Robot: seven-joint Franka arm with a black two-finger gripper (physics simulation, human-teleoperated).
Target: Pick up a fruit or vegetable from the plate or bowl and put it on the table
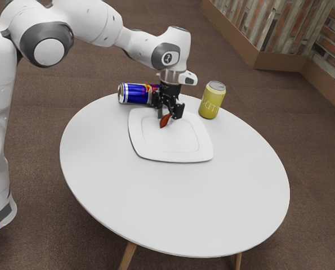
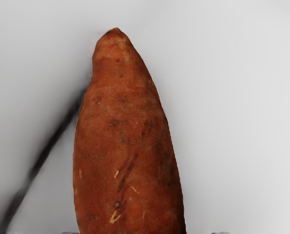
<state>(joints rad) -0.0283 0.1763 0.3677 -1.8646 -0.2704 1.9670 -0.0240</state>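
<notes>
In the exterior view my gripper (image 1: 169, 114) is low over the far part of the white plate (image 1: 170, 157), pointing down. Its fingers stand apart, open, around an orange-brown sweet potato (image 1: 164, 121), whose upper end is hidden between them. The wrist view has the sweet potato (image 2: 125, 131) large and close under the hand, its tapered tip pointing away from the hand, with pale plate surface behind it. I cannot tell exactly how the potato's underside meets the plate.
A blue can (image 1: 134, 94) lies on its side beside the plate, partly behind the gripper. A yellow can (image 1: 212, 100) stands upright to the exterior view's right of the hand. The round white table (image 1: 235, 191) extends broadly from the plate to its near edge.
</notes>
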